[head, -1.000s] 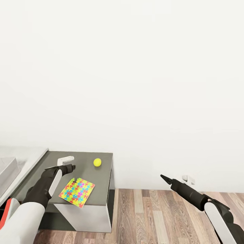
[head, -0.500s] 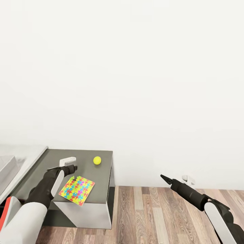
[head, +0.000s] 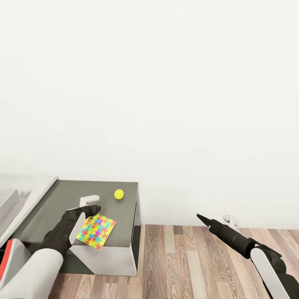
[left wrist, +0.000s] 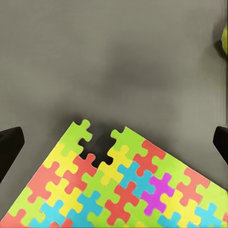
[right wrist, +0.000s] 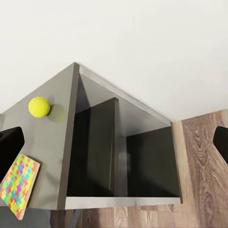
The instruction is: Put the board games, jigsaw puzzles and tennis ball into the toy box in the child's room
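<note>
On the dark low end of the table (head: 50, 207) lay a jigsaw puzzle (head: 96, 231), the tennis ball (head: 118, 194) well beyond it. The left gripper (left wrist: 114, 142), fingers spread wide, hovered over the puzzle's notched corner; pinching that thin edge squarely would likely serve best.

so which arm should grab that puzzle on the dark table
Left. The left gripper hangs open right above the jigsaw puzzle, whose corner lies between its fingers in the left wrist view. The right gripper is out over the wood floor, well off the table.
</note>
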Available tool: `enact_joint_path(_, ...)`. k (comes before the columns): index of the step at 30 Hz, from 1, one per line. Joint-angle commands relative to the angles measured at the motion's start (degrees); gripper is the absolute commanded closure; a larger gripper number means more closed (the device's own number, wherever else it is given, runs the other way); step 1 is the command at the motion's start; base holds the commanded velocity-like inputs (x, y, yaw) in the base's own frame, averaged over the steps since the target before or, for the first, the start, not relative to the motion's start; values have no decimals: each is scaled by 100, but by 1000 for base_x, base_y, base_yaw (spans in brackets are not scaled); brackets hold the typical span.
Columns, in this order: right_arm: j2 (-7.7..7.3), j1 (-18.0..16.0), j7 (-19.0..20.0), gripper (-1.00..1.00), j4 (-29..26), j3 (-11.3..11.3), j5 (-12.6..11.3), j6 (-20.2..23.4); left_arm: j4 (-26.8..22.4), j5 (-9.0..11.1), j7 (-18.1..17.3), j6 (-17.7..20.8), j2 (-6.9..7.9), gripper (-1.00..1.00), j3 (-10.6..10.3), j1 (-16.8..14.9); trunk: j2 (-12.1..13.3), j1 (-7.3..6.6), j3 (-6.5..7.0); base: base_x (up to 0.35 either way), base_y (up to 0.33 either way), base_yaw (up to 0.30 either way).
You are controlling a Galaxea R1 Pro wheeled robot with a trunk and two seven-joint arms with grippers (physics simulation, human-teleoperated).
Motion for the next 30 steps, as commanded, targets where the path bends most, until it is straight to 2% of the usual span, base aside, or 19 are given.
enact_joint_path(1,1,-5,15,-100,-3,-10,-10,35,-4,60,42,26,0,-100,-27,-3,-12,3,-21,0,0,0)
enact_joint_path(9,1,-5,11,-100,-3,-8,-9,29,18,59,44,-57,2,-100,-102,-4,-12,3,-96,0,0,0)
enact_joint_path(15,1,-5,21,-100,-3,-5,-11,26,115,67,44,-568,6,-100,-106,-6,-12,3,-153,0,0,0)
enact_joint_path(25,1,-5,18,-100,-3,-3,-14,24,207,74,44,-995,28,-100,-101,-21,-12,3,-247,0,0,0)
enact_joint_path(30,1,-5,25,-100,-9,-2,-16,24,215,71,41,-1064,25,-100,-131,-21,-12,3,-294,0,0,0)
